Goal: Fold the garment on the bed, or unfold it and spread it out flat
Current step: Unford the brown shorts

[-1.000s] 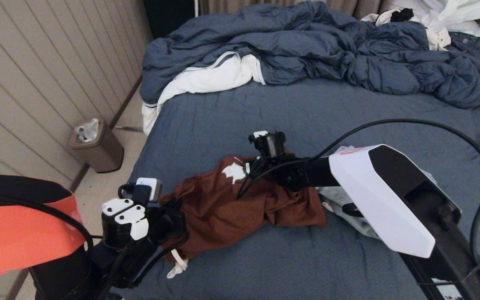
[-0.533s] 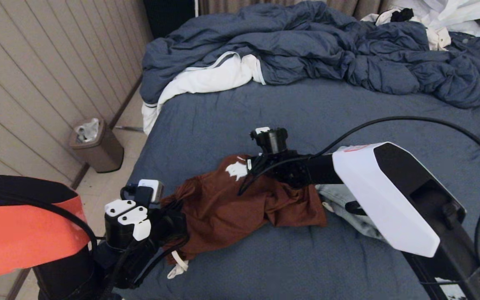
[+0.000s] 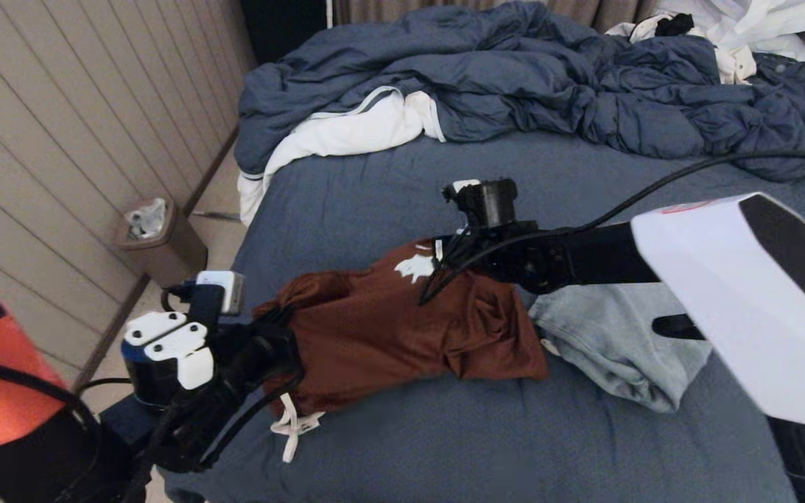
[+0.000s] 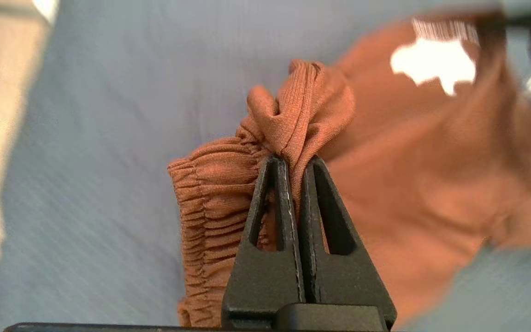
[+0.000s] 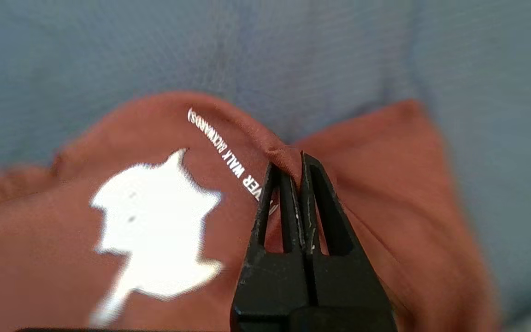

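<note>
A rust-brown pair of shorts (image 3: 381, 328) with a white print and a white drawstring lies partly lifted on the slate-blue sheet of the bed (image 3: 388, 181), near its front edge. My left gripper (image 3: 273, 342) is shut on the elastic waistband (image 4: 210, 203) at the garment's left end; the pinch shows at the left gripper (image 4: 292, 159). My right gripper (image 3: 455, 255) is shut on a fold of the hem beside the white print (image 5: 155, 221), seen at the right gripper (image 5: 291, 163). The shorts (image 5: 385, 193) sag between the two holds.
A light grey garment (image 3: 612, 342) lies bunched on the sheet just right of the shorts. The blue duvet (image 3: 535, 77) with white lining is heaped along the far side. A bin (image 3: 161, 241) stands on the floor by the panelled wall, left of the bed.
Both arms pulled apart: the right gripper rose and moved right and away, the left gripper moved left. The shorts stretched out between them, and the right arm's move uncovered more of the grey garment.
</note>
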